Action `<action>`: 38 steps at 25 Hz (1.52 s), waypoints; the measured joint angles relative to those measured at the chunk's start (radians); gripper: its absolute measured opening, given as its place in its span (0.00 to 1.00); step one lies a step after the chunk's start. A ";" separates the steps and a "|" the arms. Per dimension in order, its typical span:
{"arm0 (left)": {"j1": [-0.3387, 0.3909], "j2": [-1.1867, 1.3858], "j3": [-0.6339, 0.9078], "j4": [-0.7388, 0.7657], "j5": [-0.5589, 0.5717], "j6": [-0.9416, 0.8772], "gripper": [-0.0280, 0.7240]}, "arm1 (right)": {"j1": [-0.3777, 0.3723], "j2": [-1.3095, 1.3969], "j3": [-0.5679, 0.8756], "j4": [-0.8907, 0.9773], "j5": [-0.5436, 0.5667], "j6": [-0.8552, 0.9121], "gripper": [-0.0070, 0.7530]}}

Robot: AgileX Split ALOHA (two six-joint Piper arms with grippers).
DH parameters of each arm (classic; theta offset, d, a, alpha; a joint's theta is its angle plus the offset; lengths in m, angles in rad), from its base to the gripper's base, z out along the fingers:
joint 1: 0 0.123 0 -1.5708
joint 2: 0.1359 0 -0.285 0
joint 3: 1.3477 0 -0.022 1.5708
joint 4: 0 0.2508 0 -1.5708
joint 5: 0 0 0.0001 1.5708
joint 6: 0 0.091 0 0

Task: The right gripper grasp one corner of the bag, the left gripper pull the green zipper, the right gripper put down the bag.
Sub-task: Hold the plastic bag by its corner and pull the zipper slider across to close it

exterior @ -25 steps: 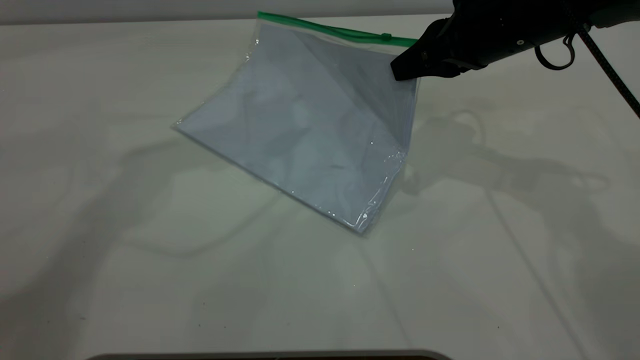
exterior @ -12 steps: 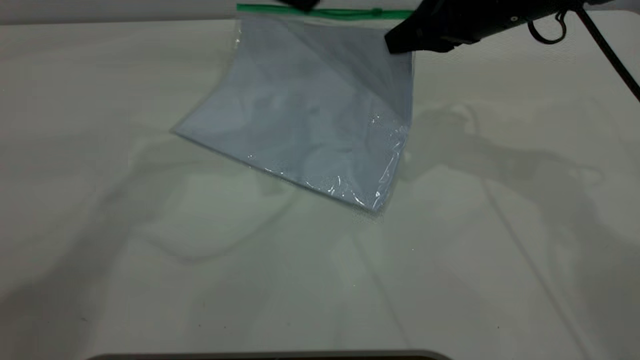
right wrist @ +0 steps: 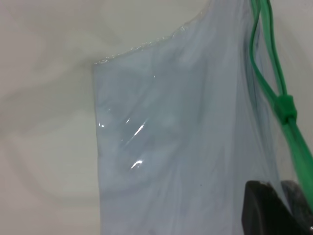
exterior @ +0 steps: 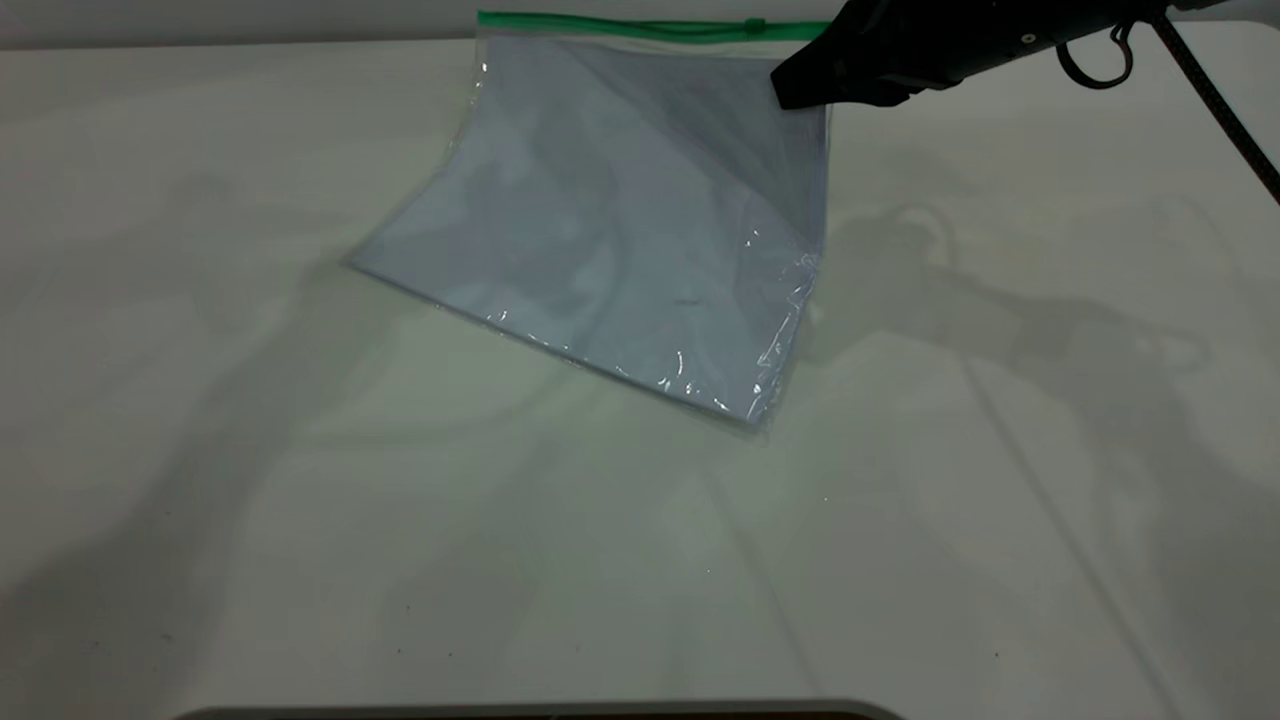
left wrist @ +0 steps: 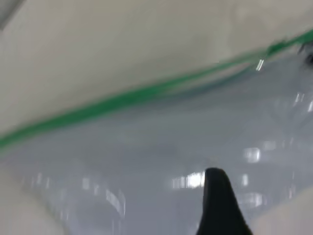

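Bag (exterior: 640, 220) hangs tilted, its low edge on the bench (exterior: 300, 520), because I have the right claw (exterior: 800, 90) clenched on the corner beside the green zipper (exterior: 620, 25). That keeps the slider (exterior: 755, 24) reachable; left claw (left wrist: 217, 196) near the bag, grip unclear.

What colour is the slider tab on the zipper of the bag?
Bright green, the same as the zipper strip. The slider tab shows best in the right wrist view.

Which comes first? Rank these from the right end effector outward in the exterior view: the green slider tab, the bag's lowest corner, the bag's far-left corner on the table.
From the right end effector:
1. Green slider tab, just beside it on the raised edge.
2. Lowest corner, below.
3. Far-left corner, across the bag.
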 joint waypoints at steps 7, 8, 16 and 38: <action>0.000 0.151 -0.220 0.098 0.325 -0.049 0.72 | 0.000 0.000 -0.024 -0.146 -0.043 0.000 0.05; 0.000 0.167 -0.242 0.098 0.347 -0.037 0.72 | 0.000 0.000 -0.028 -0.171 -0.042 0.000 0.05; 0.000 0.200 -0.317 0.084 0.382 0.054 0.72 | -0.001 0.000 -0.055 -0.328 0.125 0.000 0.05; -0.001 0.210 -0.317 -0.129 0.391 0.417 0.72 | 0.010 0.000 -0.064 -0.251 0.155 0.016 0.05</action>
